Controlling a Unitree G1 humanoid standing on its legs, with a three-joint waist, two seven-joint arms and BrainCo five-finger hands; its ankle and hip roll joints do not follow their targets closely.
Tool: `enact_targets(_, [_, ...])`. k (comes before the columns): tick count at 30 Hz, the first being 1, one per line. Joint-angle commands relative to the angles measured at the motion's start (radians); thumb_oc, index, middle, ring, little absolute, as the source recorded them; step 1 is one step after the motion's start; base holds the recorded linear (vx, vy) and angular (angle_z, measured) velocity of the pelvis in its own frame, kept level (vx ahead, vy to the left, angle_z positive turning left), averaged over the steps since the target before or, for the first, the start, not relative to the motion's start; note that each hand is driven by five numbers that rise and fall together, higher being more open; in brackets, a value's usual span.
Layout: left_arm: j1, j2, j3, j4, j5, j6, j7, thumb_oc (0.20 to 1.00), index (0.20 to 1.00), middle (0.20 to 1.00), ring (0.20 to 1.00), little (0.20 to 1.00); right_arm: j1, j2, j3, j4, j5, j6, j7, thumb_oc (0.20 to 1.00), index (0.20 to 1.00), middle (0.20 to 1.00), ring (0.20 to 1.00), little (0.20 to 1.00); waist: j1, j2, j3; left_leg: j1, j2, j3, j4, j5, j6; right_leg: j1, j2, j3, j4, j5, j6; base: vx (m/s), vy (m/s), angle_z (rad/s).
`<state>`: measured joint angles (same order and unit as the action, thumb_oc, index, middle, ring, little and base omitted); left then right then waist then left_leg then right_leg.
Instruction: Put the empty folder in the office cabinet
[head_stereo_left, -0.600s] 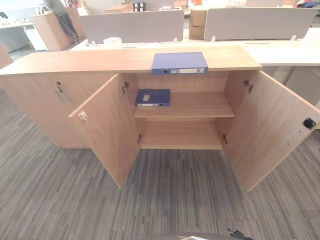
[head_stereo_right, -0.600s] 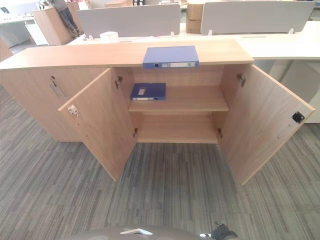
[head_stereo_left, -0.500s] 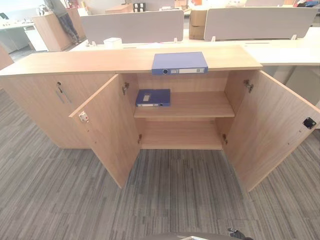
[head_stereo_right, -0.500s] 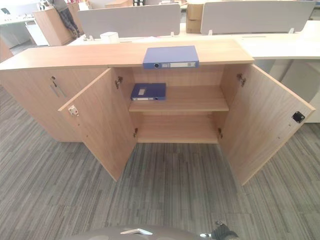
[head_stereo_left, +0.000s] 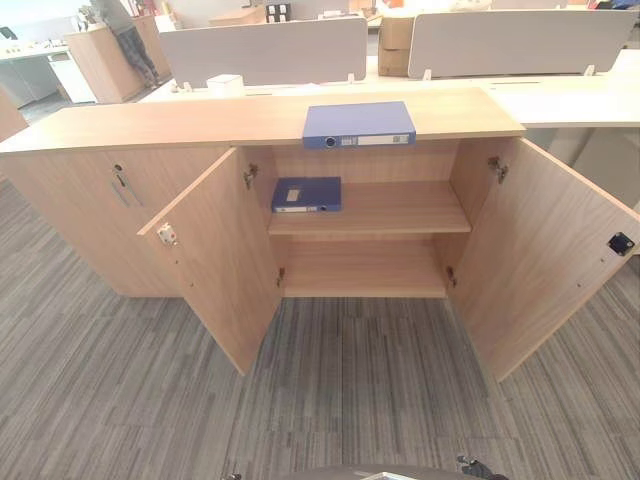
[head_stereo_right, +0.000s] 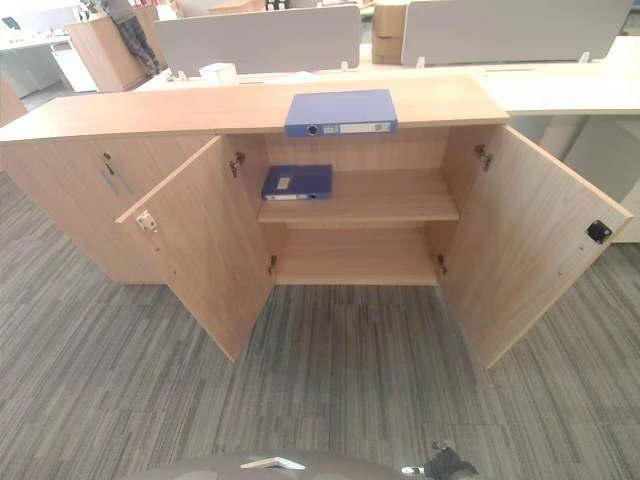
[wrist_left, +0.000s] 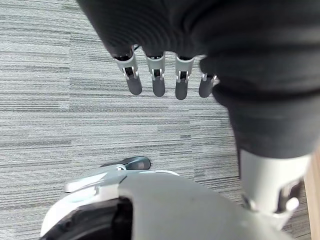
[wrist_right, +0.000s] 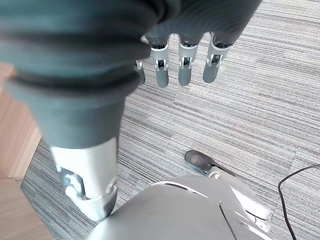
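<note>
The office cabinet (head_stereo_left: 360, 215) stands on striped grey carpet (head_stereo_left: 330, 400) with both doors swung wide open. A blue folder (head_stereo_left: 359, 124) lies flat on its top surface, near the front edge. A second, darker folder (head_stereo_left: 306, 194) lies at the left of the upper shelf. The left hand (wrist_left: 157, 75) and right hand (wrist_right: 182, 62) hang over the carpet, fingers straight, holding nothing.

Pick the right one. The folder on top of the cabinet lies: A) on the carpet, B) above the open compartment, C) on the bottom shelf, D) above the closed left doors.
B: the folder lies flat on the cabinet top, right above the open compartment, where a second folder lies on the middle shelf.
</note>
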<state>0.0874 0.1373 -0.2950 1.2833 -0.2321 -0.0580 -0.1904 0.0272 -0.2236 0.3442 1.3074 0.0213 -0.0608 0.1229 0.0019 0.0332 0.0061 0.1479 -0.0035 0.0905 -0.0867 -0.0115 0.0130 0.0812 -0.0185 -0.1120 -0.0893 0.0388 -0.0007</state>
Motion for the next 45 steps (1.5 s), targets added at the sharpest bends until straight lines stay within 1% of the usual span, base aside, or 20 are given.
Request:
enact_targets(1, [-0.04,-0.018,-0.028,0.034,-0.02,-0.026,-0.014,1.0,1.0,1.0,1.0,1.0,-0.043,-0.036,0.043,0.087,0.008,0.004,0.01,1.0,1.0,1.0,1.0,1.0,-0.015,0.009,0.017,-0.019,0.008,0.019,-0.001,-0.005,-0.031,0.043,-0.027,-0.022,0.004,-0.04,0.074,0.0,0.0,0.0])
enact_targets(9, [-0.028,-0.022,-0.045,0.007,-0.034,-0.021,-0.024,1.0,1.0,1.0,1.0,1.0,-0.044,-0.04,0.045,0.088,0.005,0.007,0.011,1.0,1.0,1.0,1.0,1.0,-0.015,0.012,0.019,-0.02,0.009,0.019,-0.001,-0.006,-0.031,0.042,-0.027,-0.022,0.005,-0.039,0.074,0.0,0.0,0.0])
enact_targets(26, [0.007,-0.003,-0.098,-0.092,-0.037,-0.01,-0.047,1.0,1.0,1.0,1.0,1.0,-0.05,-0.047,0.063,0.067,-0.007,0.011,0.014,1.0,1.0,1.0,1.0,1.0,-0.014,0.014,0.023,-0.02,0.009,0.019,0.001,-0.006,-0.03,0.041,-0.025,-0.02,0.007,-0.039,0.074,0.0,0.0,0.0])
enact_targets(38, [0.075,0.058,-0.132,-0.3,-0.102,0.02,-0.077,1.0,1.0,1.0,1.0,1.0,-0.045,-0.062,0.065,0.049,-0.012,0.02,0.015,1.0,1.0,1.0,1.0,1.0,-0.009,0.02,0.039,-0.033,0.018,0.018,0.004,0.0,-0.034,0.03,-0.022,-0.028,0.009,-0.042,0.071,-0.01,-0.019,0.0])
enact_targets(39, [0.084,0.083,-0.129,-0.356,-0.116,0.024,-0.082,1.0,1.0,1.0,1.0,1.0,-0.051,-0.073,0.063,0.04,-0.017,0.022,0.013,1.0,1.0,1.0,1.0,1.0,-0.007,0.024,0.047,-0.038,0.022,0.018,0.016,0.0,-0.037,0.027,-0.02,-0.026,0.014,-0.045,0.069,-0.03,-0.06,0.01])
enact_targets(40, [0.086,0.094,-0.129,-0.367,-0.112,0.027,-0.081,1.0,1.0,1.0,1.0,1.0,-0.055,-0.076,0.064,0.037,-0.023,0.022,0.013,1.0,1.0,1.0,1.0,1.0,-0.006,0.023,0.055,-0.05,0.026,0.016,0.047,-0.004,-0.039,0.026,-0.02,-0.022,0.017,-0.048,0.065,-0.06,-0.094,0.01])
enact_targets(41, [0.087,0.106,-0.129,-0.383,-0.115,0.028,-0.08,1.0,1.0,1.0,1.0,1.0,-0.06,-0.08,0.066,0.031,-0.025,0.023,0.013,1.0,1.0,1.0,1.0,1.0,-0.003,0.019,0.069,-0.085,0.03,0.016,0.105,-0.009,-0.044,0.024,-0.023,-0.02,0.023,-0.049,0.062,-0.1,-0.097,0.04])
enact_targets(42, [0.086,0.116,-0.129,-0.395,-0.117,0.032,-0.082,1.0,1.0,1.0,1.0,1.0,-0.068,-0.087,0.07,0.024,-0.03,0.022,0.015,1.0,1.0,1.0,1.0,1.0,0.0,0.014,0.086,-0.142,0.038,0.018,0.194,-0.02,-0.057,0.017,-0.025,-0.017,0.027,-0.055,0.056,-0.17,-0.125,0.02])
enact_targets(43, [0.089,0.13,-0.128,-0.425,-0.125,0.036,-0.079,1.0,1.0,1.0,1.0,1.0,-0.074,-0.096,0.069,0.014,-0.032,0.022,0.011,1.0,1.0,1.0,1.0,1.0,0.007,0.009,0.114,-0.23,0.051,0.018,0.319,0.003,-0.075,0.013,-0.028,-0.012,0.034,-0.059,0.043,-0.24,-0.192,0.03])
enact_targets(44, [0.099,0.158,-0.131,-0.483,-0.139,0.042,-0.083,1.0,1.0,1.0,1.0,1.0,-0.083,-0.115,0.066,-0.002,-0.03,0.021,0.009,1.0,1.0,1.0,1.0,1.0,0.024,0.01,0.157,-0.348,0.059,-0.009,0.498,0.092,-0.099,0.011,-0.023,-0.012,0.038,-0.06,0.023,-0.19,-0.151,-0.01])
enact_targets(45, [0.099,0.158,-0.131,-0.483,-0.139,0.042,-0.083,1.0,1.0,1.0,1.0,1.0,-0.083,-0.115,0.066,-0.002,-0.03,0.021,0.009,1.0,1.0,1.0,1.0,1.0,0.024,0.01,0.157,-0.348,0.059,-0.009,0.498,0.092,-0.099,0.011,-0.023,-0.012,0.038,-0.06,0.023,-0.11,-0.102,-0.07])
